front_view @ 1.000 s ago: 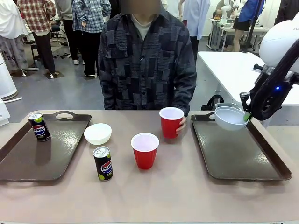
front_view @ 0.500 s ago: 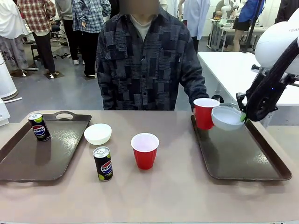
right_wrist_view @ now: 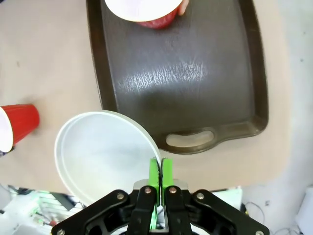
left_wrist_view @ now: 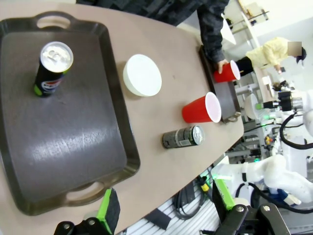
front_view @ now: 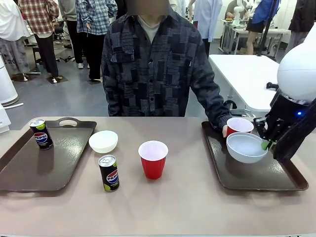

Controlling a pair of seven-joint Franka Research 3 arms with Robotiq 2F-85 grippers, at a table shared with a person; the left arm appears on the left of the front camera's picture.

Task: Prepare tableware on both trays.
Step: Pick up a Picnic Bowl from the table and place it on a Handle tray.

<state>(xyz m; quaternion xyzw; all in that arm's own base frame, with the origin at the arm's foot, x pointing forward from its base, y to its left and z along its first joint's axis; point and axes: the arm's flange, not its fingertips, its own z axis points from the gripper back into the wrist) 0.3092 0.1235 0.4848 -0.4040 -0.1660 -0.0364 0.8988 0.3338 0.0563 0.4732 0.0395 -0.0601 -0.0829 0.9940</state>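
Since the earlier frame my right gripper [front_view: 267, 144] has sunk lower at the right of the front view, and the person's hand [front_view: 225, 130] has carried a red cup [front_view: 239, 126] to the upper left corner of the right tray [front_view: 256, 178]. The gripper's green pads pinch the thin rim of a smooth white bowl [front_view: 246, 147] over that glossy dark brown tray; I cannot tell whether it touches. On the matte beige table [front_view: 187, 207], left of centre, stand a second bowl [front_view: 103, 141], a second red cup [front_view: 153, 159] and a slim black can [front_view: 109, 173]. The left tray [front_view: 24, 173] holds another can [front_view: 41, 134] at its upper left. People stand on the grey floor behind. My left gripper [left_wrist_view: 165, 205] hangs high over the table, jaws wide and empty.
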